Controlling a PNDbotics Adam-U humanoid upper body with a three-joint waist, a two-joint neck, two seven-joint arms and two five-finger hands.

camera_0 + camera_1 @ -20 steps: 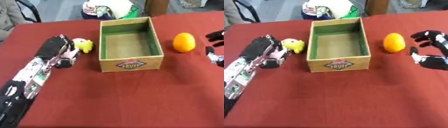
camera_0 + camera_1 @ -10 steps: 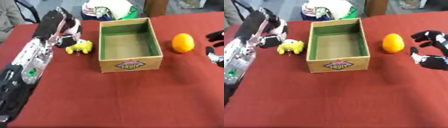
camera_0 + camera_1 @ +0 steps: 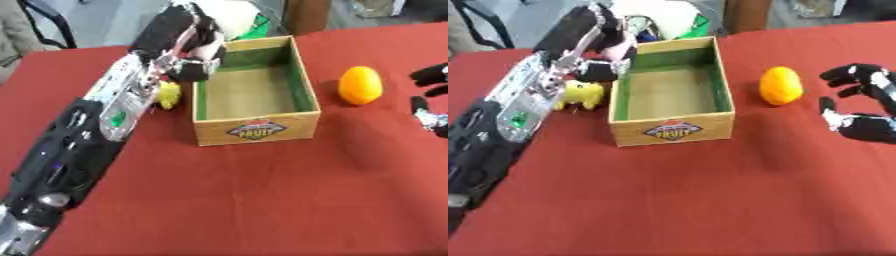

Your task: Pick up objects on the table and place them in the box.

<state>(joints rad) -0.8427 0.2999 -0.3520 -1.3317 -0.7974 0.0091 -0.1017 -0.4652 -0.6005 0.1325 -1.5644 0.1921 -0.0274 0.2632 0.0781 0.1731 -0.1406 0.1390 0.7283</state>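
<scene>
1. Red cloth is spread over the whole table, and a chair and a heap of white and green things are seen past the far edge.
2. An open cardboard box with green inner walls is set near the middle of the cloth; a fruit label is shown on its near wall, and nothing is seen inside it.
3. An orange is laid on the cloth to the right of the box, apart from it.
4. A small yellow toy is found just beside the box's left wall, partly hidden by the left arm in the left eye view.
5. The left hand is raised above the box's far left corner, over the toy; its fingers are curled inward, and a pale pink object is held in them.
6. The right hand is raised near the right edge, fingers spread and relaxed, with nothing held, well apart from the orange.
</scene>
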